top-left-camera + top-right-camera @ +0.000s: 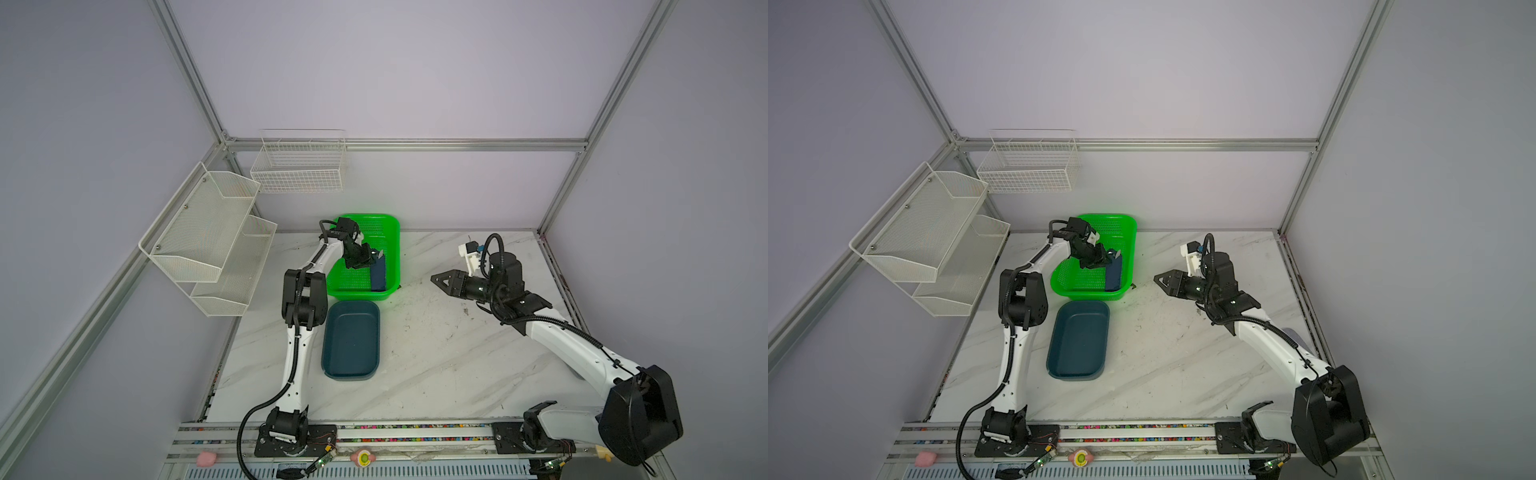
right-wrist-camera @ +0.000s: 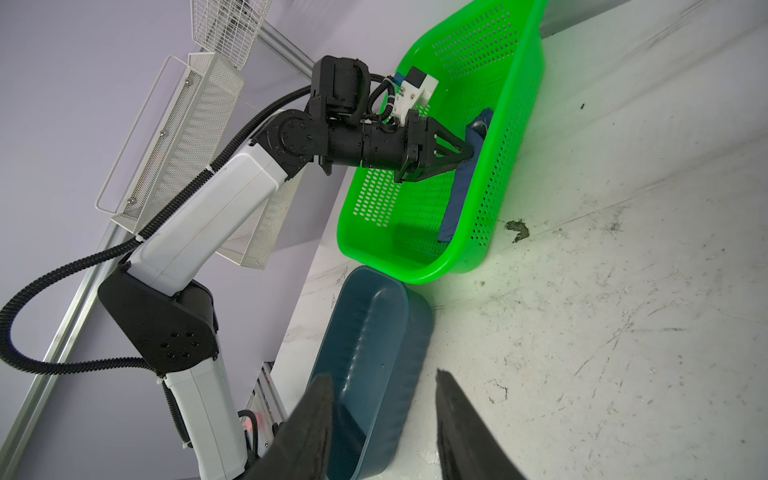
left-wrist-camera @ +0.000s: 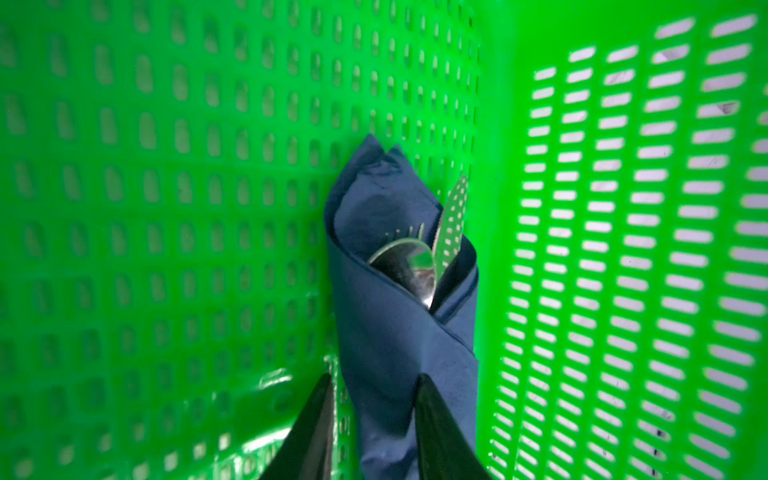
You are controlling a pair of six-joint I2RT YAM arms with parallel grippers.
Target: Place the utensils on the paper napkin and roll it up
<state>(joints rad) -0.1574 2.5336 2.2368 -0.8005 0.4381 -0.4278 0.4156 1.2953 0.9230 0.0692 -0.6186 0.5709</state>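
The paper napkin (image 3: 395, 332) is a navy roll lying along the right wall of a green basket (image 1: 365, 217). It also shows in both top views (image 1: 378, 277) (image 1: 1113, 277). The utensils stick out of its far end: a spoon (image 3: 409, 266), a knife (image 3: 451, 220) and fork tines (image 3: 409, 230). My left gripper (image 3: 374, 378) straddles the roll's left edge with the jaws narrow. One fingertip (image 3: 424, 386) presses into the napkin, and a sliver of green shows between the roll and the other fingertip. My right gripper (image 1: 434, 279) hovers open and empty over the table, to the right of the basket.
A dark teal tray (image 1: 351, 376) sits on the marble table just in front of the basket. White mesh shelves (image 1: 208, 237) and a wire basket (image 1: 299, 166) hang on the left and back walls. The left arm (image 2: 199, 216) reaches over the basket's rim.
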